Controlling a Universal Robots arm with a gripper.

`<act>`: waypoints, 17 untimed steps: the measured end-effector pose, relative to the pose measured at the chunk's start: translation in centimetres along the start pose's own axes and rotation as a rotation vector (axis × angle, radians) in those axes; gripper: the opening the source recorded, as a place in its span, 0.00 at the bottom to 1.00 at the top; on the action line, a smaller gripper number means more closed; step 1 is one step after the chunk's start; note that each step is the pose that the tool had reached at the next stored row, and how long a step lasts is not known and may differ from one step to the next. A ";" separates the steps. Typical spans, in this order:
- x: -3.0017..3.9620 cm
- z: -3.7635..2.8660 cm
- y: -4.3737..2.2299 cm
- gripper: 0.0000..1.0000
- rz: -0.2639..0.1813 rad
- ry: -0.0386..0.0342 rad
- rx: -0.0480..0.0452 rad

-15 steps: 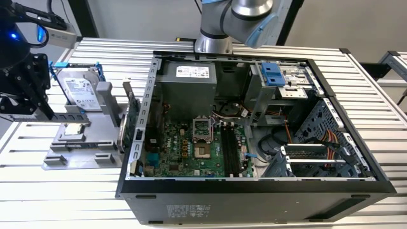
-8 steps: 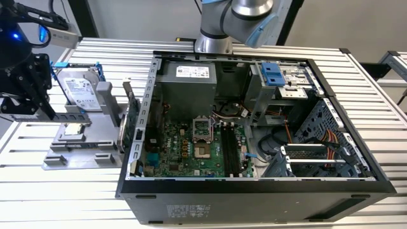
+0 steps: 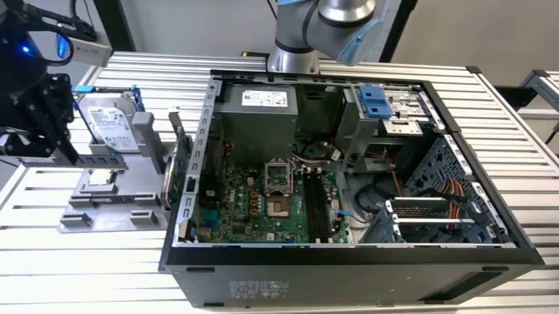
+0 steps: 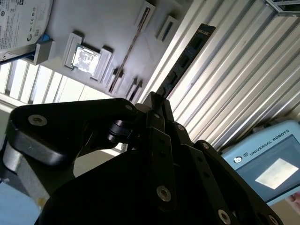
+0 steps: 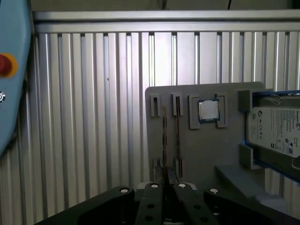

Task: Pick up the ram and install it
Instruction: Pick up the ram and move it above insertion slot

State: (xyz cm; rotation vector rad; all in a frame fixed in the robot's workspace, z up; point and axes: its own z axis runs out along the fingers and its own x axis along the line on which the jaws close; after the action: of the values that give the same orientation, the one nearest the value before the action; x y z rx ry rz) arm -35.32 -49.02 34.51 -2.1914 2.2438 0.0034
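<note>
Gripper (image 4: 157,99) is closed on the middle of the ram (image 4: 187,56), holding it over the grey parts tray (image 5: 206,154), beside the open computer case (image 3: 349,261).

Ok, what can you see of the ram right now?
The ram is a long, thin, dark circuit stick with a small label at its far end. In the second wrist view it juts out of the shut gripper, held by its middle, over the ribbed metal table beside the grey parts holder.
</note>
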 end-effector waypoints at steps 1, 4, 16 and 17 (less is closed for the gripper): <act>0.00 0.00 -0.04 0.00 0.000 0.0001 -0.0001; 0.00 -0.01 -0.21 0.00 0.000 0.0001 -0.0002; -0.03 0.00 -1.35 0.00 0.000 0.0001 -0.0001; -0.04 0.00 -1.46 0.00 0.000 0.0000 0.0000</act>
State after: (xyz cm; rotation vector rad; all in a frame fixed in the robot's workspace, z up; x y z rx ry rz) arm -33.86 -49.02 34.51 -2.1914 2.2439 0.0034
